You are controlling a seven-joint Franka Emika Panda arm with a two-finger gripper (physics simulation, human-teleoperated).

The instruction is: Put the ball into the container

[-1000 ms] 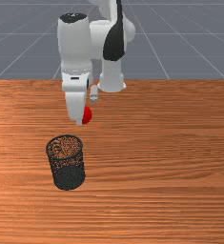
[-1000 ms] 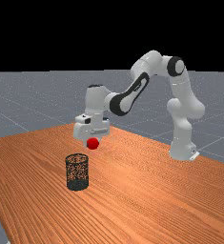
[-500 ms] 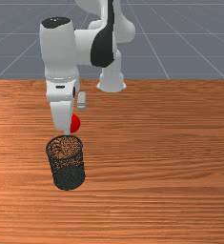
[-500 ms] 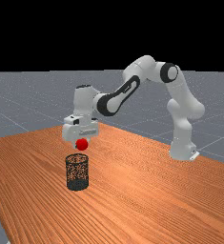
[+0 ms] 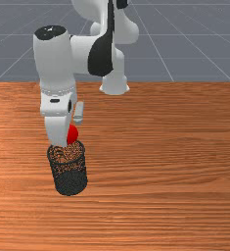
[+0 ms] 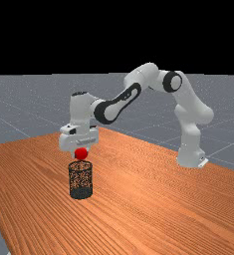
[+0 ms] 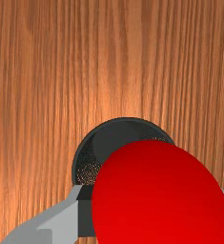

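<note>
- Clasps the red ball [image 6: 81, 154] in the gripper [image 6: 80, 152], in the far view, just above the upright black wire-mesh bin [image 6: 80, 189] on the wooden table [image 6: 148, 199].
- Holds the ball, in the front view, partly hidden behind the gripper, near the bin's rim.
- Presses both fingers [image 7: 85, 218] against the ball from two sides, in the wrist view, and covers part of the bin's round mouth with it.
</note>
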